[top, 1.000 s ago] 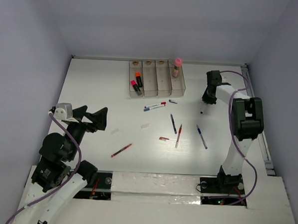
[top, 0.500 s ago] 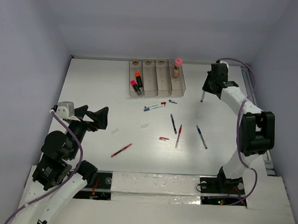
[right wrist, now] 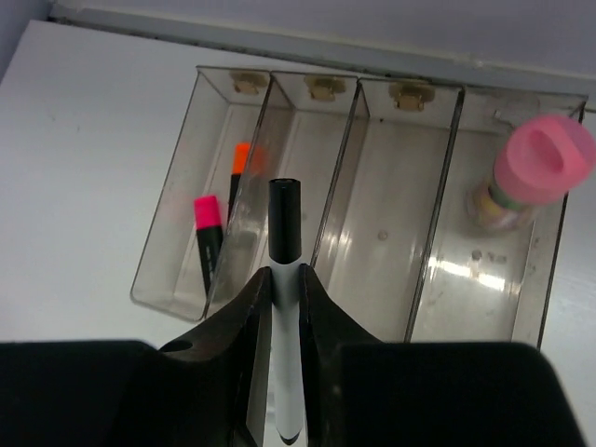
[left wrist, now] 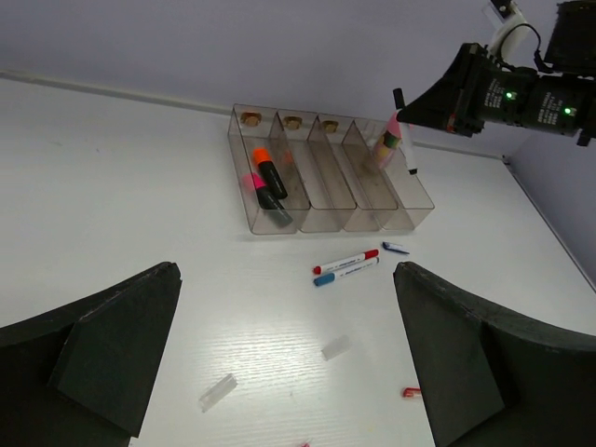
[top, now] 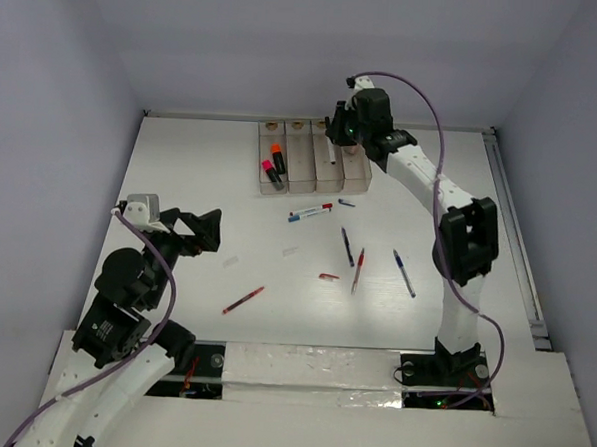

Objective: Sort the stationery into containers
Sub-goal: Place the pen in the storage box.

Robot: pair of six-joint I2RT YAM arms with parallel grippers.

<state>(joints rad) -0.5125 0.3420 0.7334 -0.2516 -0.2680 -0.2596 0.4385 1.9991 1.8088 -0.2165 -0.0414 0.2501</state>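
Note:
My right gripper (right wrist: 285,307) is shut on a white marker with a black cap (right wrist: 286,242), held above the row of four clear bins (right wrist: 372,214); it also shows in the top view (top: 335,135). The leftmost bin holds two black highlighters, one with a pink cap (right wrist: 207,223) and one with an orange cap (right wrist: 239,163). The rightmost bin holds the pink-capped glue stick (right wrist: 540,168). My left gripper (left wrist: 279,372) is open and empty, high over the left side of the table (top: 193,233). Red and blue markers (top: 310,213) and several thin pens (top: 347,246) lie on the table.
A red pen (top: 243,300) lies near the left arm. A small red cap (top: 328,276) and clear plastic bits (left wrist: 337,348) lie mid-table. A blue pen (top: 404,273) lies to the right. Walls enclose the table on three sides.
My right gripper has swung left from the table's right side with the white marker and now hangs over the bins. The left arm has shifted slightly.

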